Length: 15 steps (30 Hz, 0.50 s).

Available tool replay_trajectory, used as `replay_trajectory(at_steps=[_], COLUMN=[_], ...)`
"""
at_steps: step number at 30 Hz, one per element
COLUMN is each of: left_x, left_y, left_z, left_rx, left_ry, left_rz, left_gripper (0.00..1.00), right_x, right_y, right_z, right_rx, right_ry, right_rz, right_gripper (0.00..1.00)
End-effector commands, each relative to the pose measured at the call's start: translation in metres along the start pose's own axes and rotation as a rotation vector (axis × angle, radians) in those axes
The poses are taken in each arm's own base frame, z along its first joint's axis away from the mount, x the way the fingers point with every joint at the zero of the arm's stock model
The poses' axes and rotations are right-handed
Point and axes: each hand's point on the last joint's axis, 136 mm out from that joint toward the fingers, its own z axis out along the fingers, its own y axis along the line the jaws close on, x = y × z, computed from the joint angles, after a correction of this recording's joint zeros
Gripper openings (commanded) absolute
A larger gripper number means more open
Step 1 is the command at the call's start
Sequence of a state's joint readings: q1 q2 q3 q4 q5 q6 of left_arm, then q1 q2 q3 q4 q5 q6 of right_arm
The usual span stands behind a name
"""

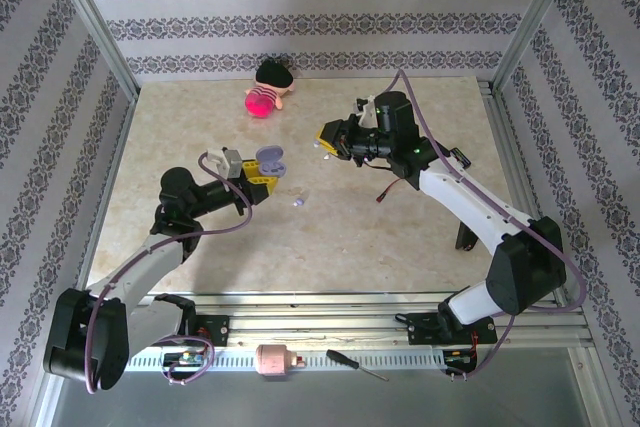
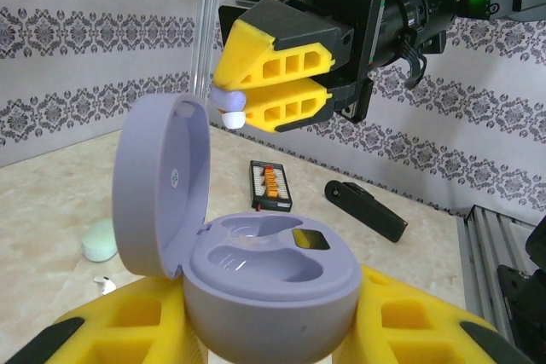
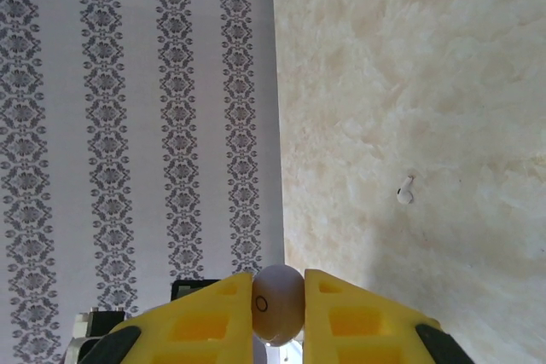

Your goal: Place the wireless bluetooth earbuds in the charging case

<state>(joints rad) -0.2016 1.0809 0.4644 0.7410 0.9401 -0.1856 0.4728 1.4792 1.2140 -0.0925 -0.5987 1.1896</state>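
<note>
My left gripper (image 1: 257,180) is shut on the base of a lavender charging case (image 2: 273,270), which stands with its lid (image 2: 160,183) swung open to the left and both wells showing. In the top view the case (image 1: 272,159) sits left of centre. My right gripper (image 1: 326,140) hovers a little to the right of and above it, shut on a pale lavender earbud (image 3: 279,303). The left wrist view has those yellow fingers (image 2: 281,61) above the case with the bud's tip (image 2: 229,108) poking out. Another lavender earbud (image 1: 297,204) and a white one (image 3: 405,191) lie on the table.
A pink and black toy (image 1: 268,87) lies at the back. A mint oval case (image 2: 101,240), a white earbud (image 2: 107,283), an orange-and-black strip (image 2: 270,185) and a black bar (image 2: 367,209) rest on the marble table (image 1: 400,227). A screwdriver (image 1: 355,364) lies on the front rail.
</note>
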Motion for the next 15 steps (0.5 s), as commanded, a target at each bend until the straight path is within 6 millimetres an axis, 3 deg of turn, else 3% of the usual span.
replay_trajectory(at_steps=[1, 15], left_x=[-0.022, -0.025], left_y=[-0.006, -0.004], left_z=[0.006, 0.021], left_rx=[0.014, -0.013], left_ry=[-0.069, -0.141], left_rz=[0.100, 0.156], left_gripper=[0.24, 0.23], right_x=[0.001, 0.008], right_y=[0.010, -0.002], right_z=[-0.012, -0.018], right_rx=[-0.039, -0.034], right_ry=[-0.006, 0.004], right_rz=[0.029, 0.130], right_gripper=[0.16, 0.16])
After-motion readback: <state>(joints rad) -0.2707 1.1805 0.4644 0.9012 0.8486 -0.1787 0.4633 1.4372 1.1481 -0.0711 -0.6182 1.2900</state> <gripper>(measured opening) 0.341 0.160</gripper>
